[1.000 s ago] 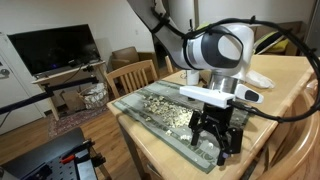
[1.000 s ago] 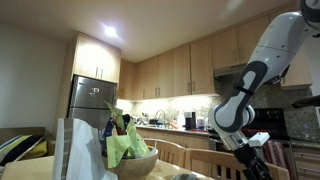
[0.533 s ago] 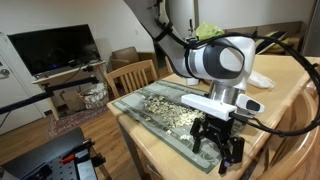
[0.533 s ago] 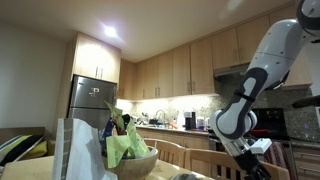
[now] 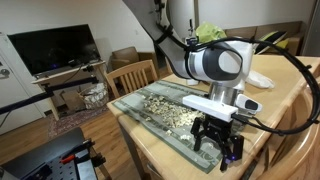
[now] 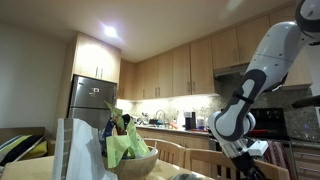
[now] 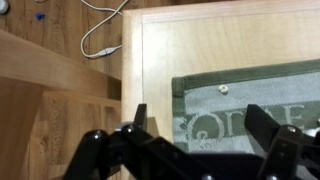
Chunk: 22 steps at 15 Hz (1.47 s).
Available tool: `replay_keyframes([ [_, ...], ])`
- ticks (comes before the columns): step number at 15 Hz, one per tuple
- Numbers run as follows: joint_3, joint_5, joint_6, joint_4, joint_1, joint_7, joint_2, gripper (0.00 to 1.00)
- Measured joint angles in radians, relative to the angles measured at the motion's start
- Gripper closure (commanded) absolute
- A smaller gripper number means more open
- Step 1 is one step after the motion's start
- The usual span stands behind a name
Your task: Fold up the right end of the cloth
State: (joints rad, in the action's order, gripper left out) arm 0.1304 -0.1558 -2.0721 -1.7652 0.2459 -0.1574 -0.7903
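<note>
— Jaws?

— Spread wide, clasping nothing. Poised over the near end of the cloth (image 5: 160, 108) in an exterior view; cannot tell whether touching the fabric.

— Anything hidden or cut off?

— Plenty. From the wrist, only one end of the cloth (image 7: 262, 85) seen, running out of frame on the right and covered below by dark jaw linkage. Printed lettering there partly hidden by the jaws. In an exterior view, right-hand corner masked by the gripper. In the low kitchen-facing view, just the arm (image 6: 245, 110) against cabinets, lower end cropped by the frame.

— And round about?

— Wooden chair (image 5: 133, 75) tucked against the far end of the bench (image 5: 290, 95); television (image 5: 55, 48) beyond. Bowl of greens (image 6: 130, 160) close to the lens, fridge (image 6: 92, 95) behind. White cable (image 7: 100, 30) on the floor past the bench rim.

— Lie of the cloth?

— Flat on the bench, long axis from the chair end toward the camera, along the bench edge. From the wrist, long axis left to right; short hem upright, parallel to the rim, with bare wood between.
</note>
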Motion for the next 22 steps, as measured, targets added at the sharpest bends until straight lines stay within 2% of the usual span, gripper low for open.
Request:
replay_keyframes([
  [10,-0.014,0.015,0.002,0.033,0.011,-0.057,-0.024,0.0],
  [11,-0.014,0.015,0.003,0.036,0.012,-0.058,-0.026,0.02],
  [12,-0.014,0.015,0.004,0.04,0.012,-0.059,-0.028,0.27],
  [14,-0.015,0.016,0.008,0.047,0.012,-0.065,-0.031,0.29],
  [22,-0.018,0.023,0.025,0.079,0.022,-0.098,-0.033,0.89],
])
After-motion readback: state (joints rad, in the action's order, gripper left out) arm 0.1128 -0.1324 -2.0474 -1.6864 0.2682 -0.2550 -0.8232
